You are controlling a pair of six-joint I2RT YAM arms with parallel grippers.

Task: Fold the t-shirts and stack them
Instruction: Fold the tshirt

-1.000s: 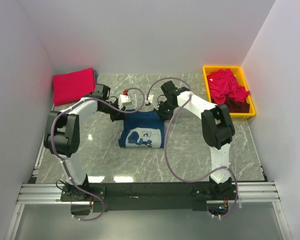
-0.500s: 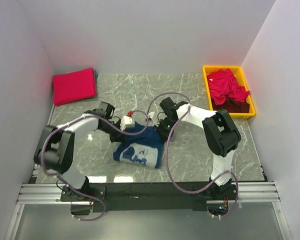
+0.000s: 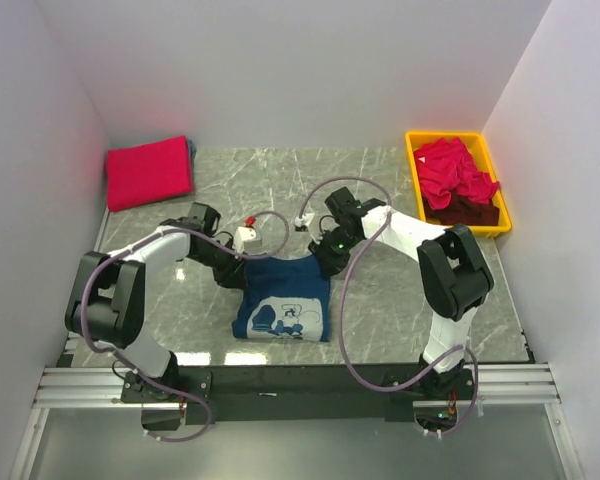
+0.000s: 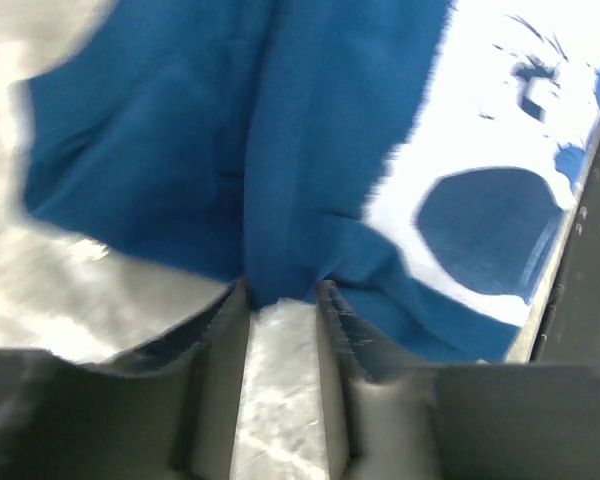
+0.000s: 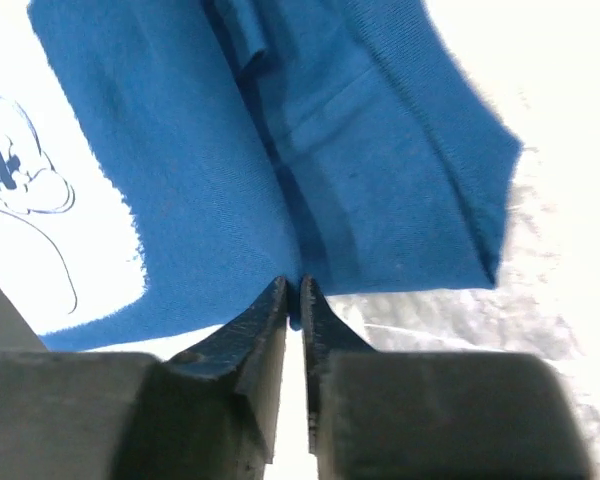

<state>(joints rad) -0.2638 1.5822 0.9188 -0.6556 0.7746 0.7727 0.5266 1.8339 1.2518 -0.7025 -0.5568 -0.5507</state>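
Note:
A folded navy blue t-shirt [image 3: 283, 300] with a white print lies flat in the middle of the table. My left gripper [image 3: 235, 270] is low at its far left corner. In the left wrist view its jaws [image 4: 282, 292] stand apart, a fold of the navy cloth [image 4: 310, 150] lying between the tips. My right gripper [image 3: 325, 262] is at the far right corner. In the right wrist view its jaws [image 5: 293, 290] are nearly together on a nub of the shirt's edge [image 5: 230, 170]. A folded red-pink t-shirt [image 3: 148, 172] lies at the back left.
A yellow bin [image 3: 416, 180] at the back right holds crumpled red-pink t-shirts [image 3: 455, 170] and a dark maroon one [image 3: 475, 210]. White walls close in the left, back and right sides. Both arms' cables loop over the table behind the navy shirt.
Both grippers drew the navy shirt toward the near edge, and it now lies flatter and squarer. The left jaws have parted; the right jaws have eased slightly.

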